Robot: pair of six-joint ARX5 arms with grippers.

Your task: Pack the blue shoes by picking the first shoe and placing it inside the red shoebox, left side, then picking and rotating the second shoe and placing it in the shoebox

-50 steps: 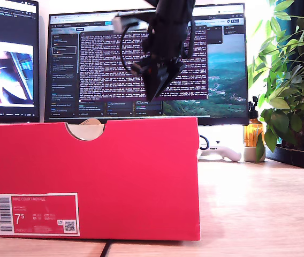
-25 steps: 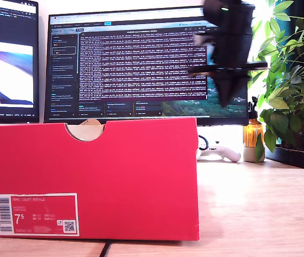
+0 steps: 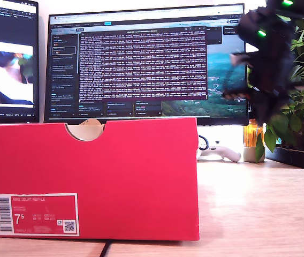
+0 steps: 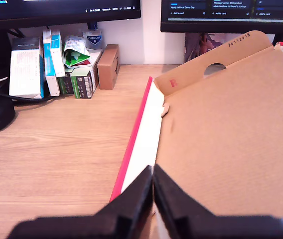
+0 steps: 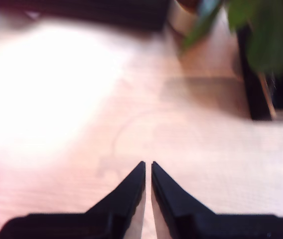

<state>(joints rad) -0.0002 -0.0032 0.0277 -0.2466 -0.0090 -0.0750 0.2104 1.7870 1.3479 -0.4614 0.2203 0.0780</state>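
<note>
Shoebox: the red shoebox (image 3: 93, 176) stands nearest the exterior camera on the desk (image 3: 259, 203), size label (image 3: 36, 214) facing out. Its walls hide the inside.
Shoes: the blue shoes appear in no view. Whether either is already packed cannot be told.
First gripper: the first gripper (image 4: 153, 172) has its jaws pressed together and holds nothing. It sits over the red-edged rim of a brown cardboard panel (image 4: 221, 139).
Second gripper: the second gripper (image 5: 147, 167) is likewise closed and empty, above bare wood with leaves close ahead.
Second arm: the second arm (image 3: 270, 69) is blurred at the exterior view's right, in front of the plant (image 3: 296, 80), well clear of the box.
Risk, collision: judged from the blur, the arm travels fast. It could strike the foliage or tip the amber bottle (image 3: 253, 134) below.
Risk, grasp: closed jaws would push a shoe rather than take it unless opened in time.
Change: one second ago this arm hung over the box before the monitor (image 3: 141, 59). Half a second ago it was before the monitor's right side. Now it reaches the plant. The box has not shifted.
</note>
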